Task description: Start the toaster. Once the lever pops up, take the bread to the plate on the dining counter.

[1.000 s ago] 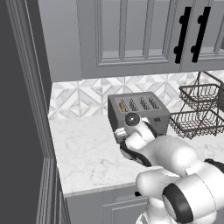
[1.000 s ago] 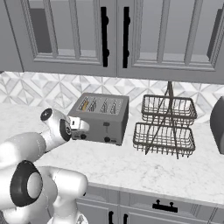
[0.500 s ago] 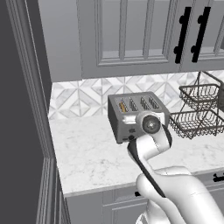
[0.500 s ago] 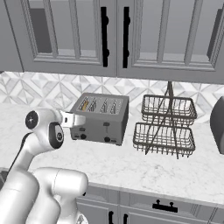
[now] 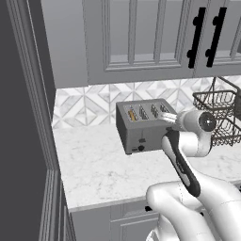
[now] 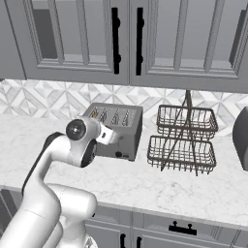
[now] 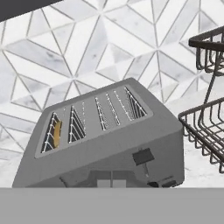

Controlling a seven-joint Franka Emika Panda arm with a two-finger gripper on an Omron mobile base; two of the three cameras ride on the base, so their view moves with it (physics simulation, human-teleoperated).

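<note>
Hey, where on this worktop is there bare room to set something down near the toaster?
Bare marble lies left of the toaster, out to the dark side wall, and in front of it to the counter edge. Another strip runs in front of the wire basket rack. Between toaster and rack it is tight, and the arm crowds the toaster's front.

No readable text anywhere (toaster [image 7: 109,144] included).

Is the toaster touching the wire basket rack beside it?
Apart. In the right base view, bare marble counter shows between the toaster and the wire basket rack.
</note>
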